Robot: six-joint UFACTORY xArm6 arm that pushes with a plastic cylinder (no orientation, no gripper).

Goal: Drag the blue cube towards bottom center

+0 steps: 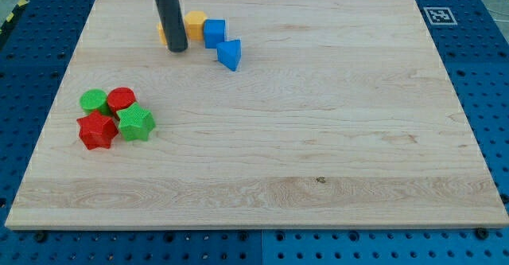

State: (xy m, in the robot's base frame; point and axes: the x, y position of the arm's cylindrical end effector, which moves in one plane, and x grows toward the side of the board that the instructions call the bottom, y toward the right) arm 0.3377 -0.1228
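The blue cube sits near the view's top, left of centre, on the wooden board. A yellow block touches its left side and a blue triangular block lies just below and right of it. My tip is at the end of the dark rod, left of the blue cube and below the yellow block. Another yellow-orange block is mostly hidden behind the rod.
A cluster lies at the view's left: a green round block, a red round block, a red star block and a green star block. A marker tag sits at the top right corner.
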